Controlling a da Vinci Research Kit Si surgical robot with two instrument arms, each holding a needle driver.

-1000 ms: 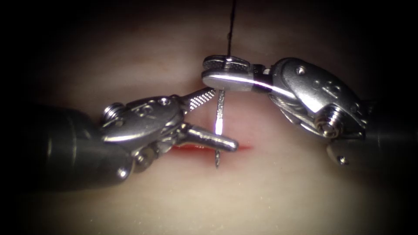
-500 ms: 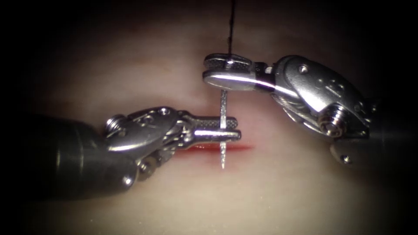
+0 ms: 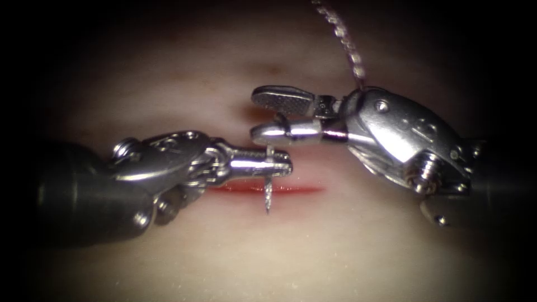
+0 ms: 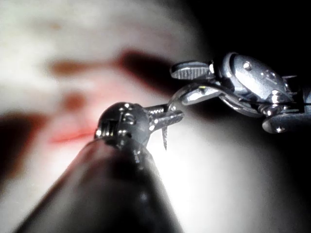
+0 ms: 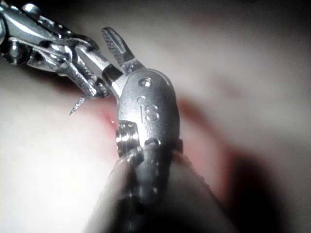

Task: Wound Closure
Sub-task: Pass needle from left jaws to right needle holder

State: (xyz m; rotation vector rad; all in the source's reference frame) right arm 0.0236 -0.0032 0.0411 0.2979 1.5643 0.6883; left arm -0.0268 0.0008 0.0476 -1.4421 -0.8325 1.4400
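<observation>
My left tool (image 3: 285, 160) comes in from the left, its jaws shut on the curved needle (image 3: 268, 193) a short way back from the tip. The tip points down and hangs free over the red cut (image 3: 305, 190), not in the tissue (image 3: 313, 246). Just above, my right tool (image 3: 254, 114) stands open with the needle's rear part still between its jaws. Thread (image 3: 342, 42) runs up and away behind the right tool. In the left wrist view the left tool (image 4: 177, 116) grips the needle (image 4: 165, 138), with the open right tool (image 4: 175, 86) beyond. The right wrist view has the needle tip (image 5: 73, 110) free below the left tool (image 5: 92, 90).
Red fluid (image 3: 240, 189) lines the cut, which runs left to right under both tools. Pale tissue surrounds it on every side. The right tool's wrist (image 3: 403, 134) and shaft lie to the right of the cut.
The left jaws have shut on the needle and the right jaws have opened and let it go. The left tool has carried the needle slightly left; the thread now slants to the right.
</observation>
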